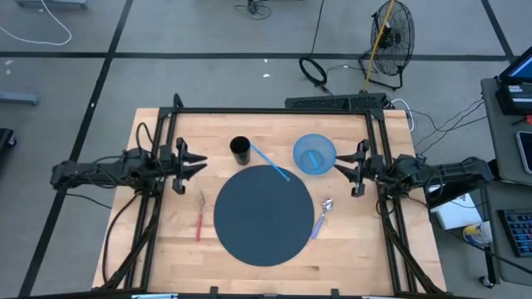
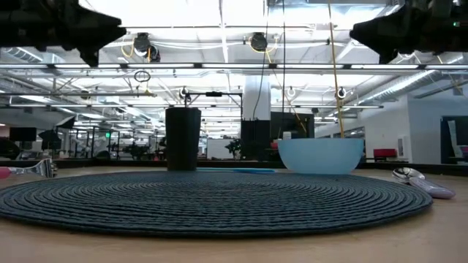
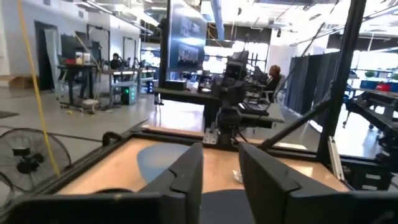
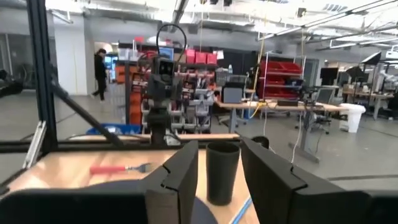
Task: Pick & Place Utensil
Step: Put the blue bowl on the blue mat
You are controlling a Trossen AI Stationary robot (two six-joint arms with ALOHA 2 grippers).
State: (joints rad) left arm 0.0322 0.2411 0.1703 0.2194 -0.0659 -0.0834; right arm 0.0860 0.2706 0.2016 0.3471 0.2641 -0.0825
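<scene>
no text, label, brand, number or sign can be read in any of the views. the screens and shelves in the room behind the desk are too small and blurred to make out any lettering.

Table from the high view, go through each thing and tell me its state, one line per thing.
Black cup: upright, behind the mat.
Blue bowl: upright, beside the mat's far right edge.
Blue straw: lying flat, one end on the mat.
Round dark mat: flat, nothing on its middle.
Red-handled fork: lying left of the mat.
Spoon: lying at the mat's right edge.
Left tool: open, raised, empty.
Right tool: open, raised, empty.
</scene>
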